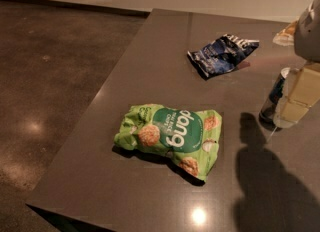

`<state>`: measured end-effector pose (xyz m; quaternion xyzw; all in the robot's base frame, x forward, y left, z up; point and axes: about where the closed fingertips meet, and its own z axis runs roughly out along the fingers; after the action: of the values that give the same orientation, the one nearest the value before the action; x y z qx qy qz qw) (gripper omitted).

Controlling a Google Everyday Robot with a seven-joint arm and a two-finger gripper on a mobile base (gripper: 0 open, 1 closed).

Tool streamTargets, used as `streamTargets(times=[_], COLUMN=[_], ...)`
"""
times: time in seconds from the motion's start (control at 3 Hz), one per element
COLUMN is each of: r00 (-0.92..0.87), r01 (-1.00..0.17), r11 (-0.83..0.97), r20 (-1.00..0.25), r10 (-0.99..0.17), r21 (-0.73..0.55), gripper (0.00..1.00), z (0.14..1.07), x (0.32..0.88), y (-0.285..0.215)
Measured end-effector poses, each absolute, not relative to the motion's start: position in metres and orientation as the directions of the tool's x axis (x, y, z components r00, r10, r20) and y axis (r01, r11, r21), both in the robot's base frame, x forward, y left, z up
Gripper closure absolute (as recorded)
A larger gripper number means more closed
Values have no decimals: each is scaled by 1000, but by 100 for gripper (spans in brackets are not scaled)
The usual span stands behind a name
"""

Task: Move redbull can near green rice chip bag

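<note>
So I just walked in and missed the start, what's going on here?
The robot's gripper is right at the redbull can, which stands upright on the right of the table. The green rice chip bag lies flat mid-table, well apart from the can. A dark blue snack bag lies farther back.

Upright redbull can (272, 98) at gripper (295, 103)

- We find the redbull can (273, 97), blue and silver, upright, partly hidden by the gripper (294, 107) at right.
- We find the green rice chip bag (171, 135) lying flat, crumpled, well apart.
</note>
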<state>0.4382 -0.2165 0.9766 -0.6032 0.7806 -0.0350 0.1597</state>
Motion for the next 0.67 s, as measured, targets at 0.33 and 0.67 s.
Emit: streamTargets(times=[0.33, 0.67], r00=[-217, -225], r01=[-930, -926], r11=[265, 267], r20=[-203, -180], r10=[-955, -958], r21=[-255, -266], gripper=[0, 0], z=[978, 973], x=[441, 450], y=[-218, -227])
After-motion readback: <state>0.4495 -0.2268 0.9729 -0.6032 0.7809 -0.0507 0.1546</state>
